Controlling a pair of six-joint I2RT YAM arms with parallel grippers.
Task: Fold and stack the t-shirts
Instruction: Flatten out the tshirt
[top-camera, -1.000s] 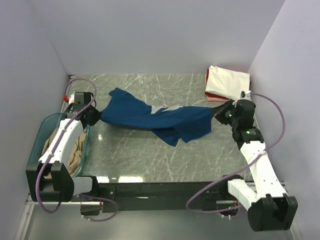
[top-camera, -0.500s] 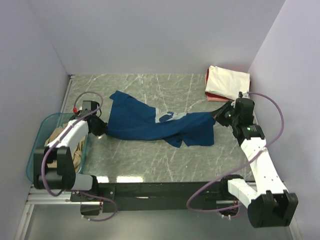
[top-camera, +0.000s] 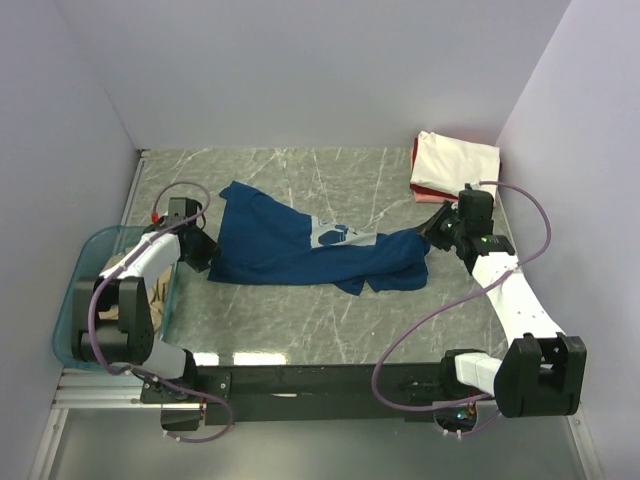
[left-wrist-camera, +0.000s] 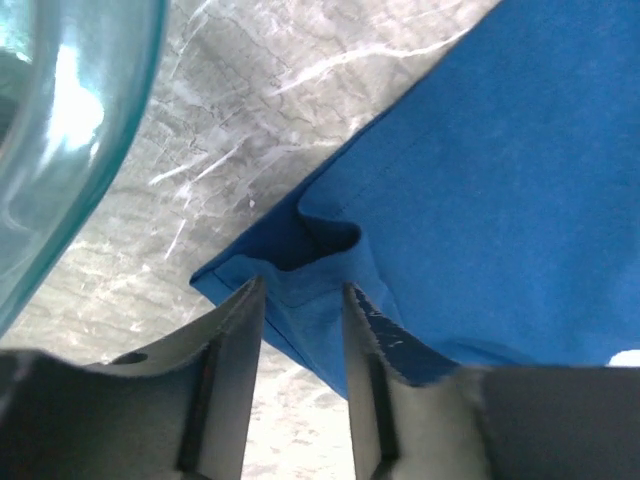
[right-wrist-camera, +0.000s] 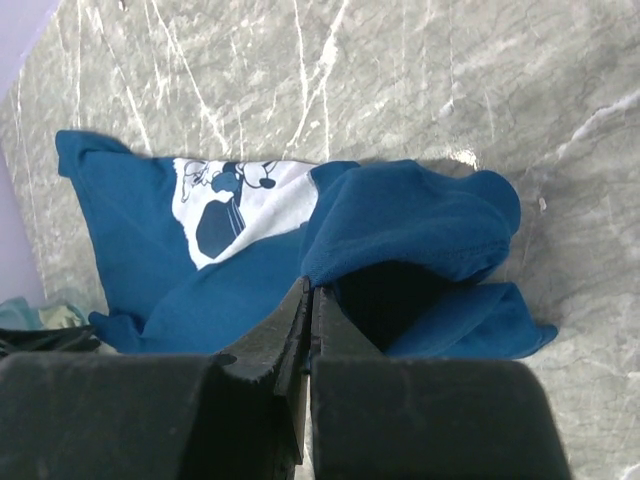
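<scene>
Currently the navy t-shirt (top-camera: 285, 255) lies stretched across the middle of the marble table (top-camera: 300, 320), crumpled and not flat. Its pale cartoon print (top-camera: 335, 236) faces up near the centre.

Left gripper (left-wrist-camera: 305, 290): low at the shirt's left end, beside the tub. Jaws are partly spread, a clear gap between the fingers. The wrist view shows the hem corner lying on the table just beyond the tips and in line with the gap; no pinch visible.

Right gripper (right-wrist-camera: 308, 292): at the shirt's right end. Fingers are pressed together with only a thin seam between them, and the bunched right edge of the shirt is drawn up to the tips, so the cloth is gripped there.

Far right corner: folded cream t-shirt (top-camera: 455, 163) sits on top of a red t-shirt (top-camera: 428, 196), of which only the edge shows beneath.

Teal tub (top-camera: 72, 300): on the table's left edge, against the left arm. Tan t-shirt (top-camera: 152, 298) is bunched inside it.
</scene>
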